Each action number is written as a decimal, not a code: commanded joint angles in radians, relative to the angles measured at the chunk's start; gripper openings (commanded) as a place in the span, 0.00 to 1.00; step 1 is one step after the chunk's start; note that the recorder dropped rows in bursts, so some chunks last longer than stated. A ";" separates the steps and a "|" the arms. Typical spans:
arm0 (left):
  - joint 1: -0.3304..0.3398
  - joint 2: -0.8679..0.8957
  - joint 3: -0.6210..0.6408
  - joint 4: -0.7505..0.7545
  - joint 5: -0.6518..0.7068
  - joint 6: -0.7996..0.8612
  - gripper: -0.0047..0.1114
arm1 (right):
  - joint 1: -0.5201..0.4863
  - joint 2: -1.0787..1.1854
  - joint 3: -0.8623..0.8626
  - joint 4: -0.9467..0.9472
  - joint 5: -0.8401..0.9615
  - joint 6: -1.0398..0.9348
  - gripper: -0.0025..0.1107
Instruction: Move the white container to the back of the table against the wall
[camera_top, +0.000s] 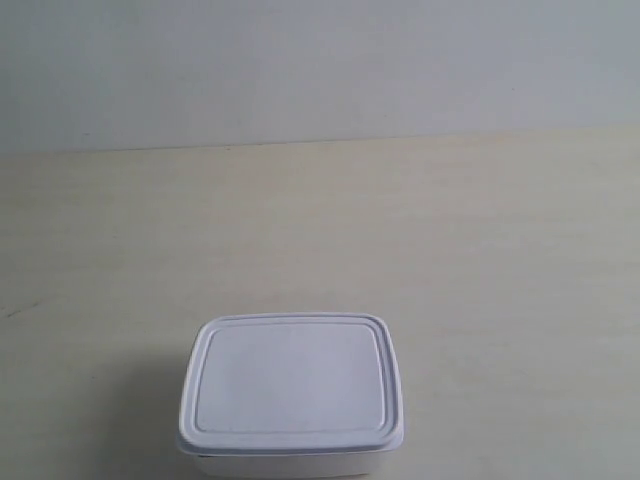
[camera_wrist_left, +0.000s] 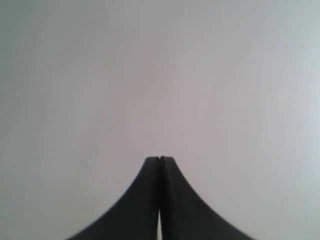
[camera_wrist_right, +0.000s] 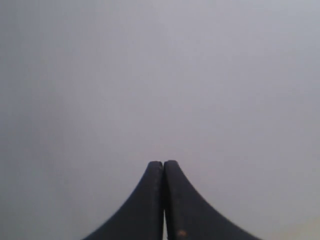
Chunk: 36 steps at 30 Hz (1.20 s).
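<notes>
The white container (camera_top: 292, 393), lid on, stands on the cream table (camera_top: 450, 260) near the front edge of the exterior view, slightly left of centre. The pale grey wall (camera_top: 320, 70) rises behind the table's far edge, well away from the container. Neither arm shows in the exterior view. My left gripper (camera_wrist_left: 159, 159) is shut, its dark fingers pressed together with nothing between them, facing a plain pale surface. My right gripper (camera_wrist_right: 163, 163) is likewise shut and empty, facing a plain grey surface. Neither wrist view shows the container.
A faint dark mark (camera_top: 22, 310) lies on the table at the far left. Bare table surface stretches between the container and the wall.
</notes>
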 joint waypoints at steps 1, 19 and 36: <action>0.002 -0.006 -0.022 0.294 -0.110 -0.293 0.04 | 0.017 0.039 -0.107 -0.464 -0.128 0.402 0.02; 0.000 0.714 -0.283 0.903 -0.598 -0.784 0.04 | 0.017 0.763 -0.402 -0.877 -0.790 0.722 0.02; -0.098 0.921 -0.466 0.843 -0.495 -0.811 0.04 | 0.174 0.991 -0.564 -0.868 -0.584 0.732 0.02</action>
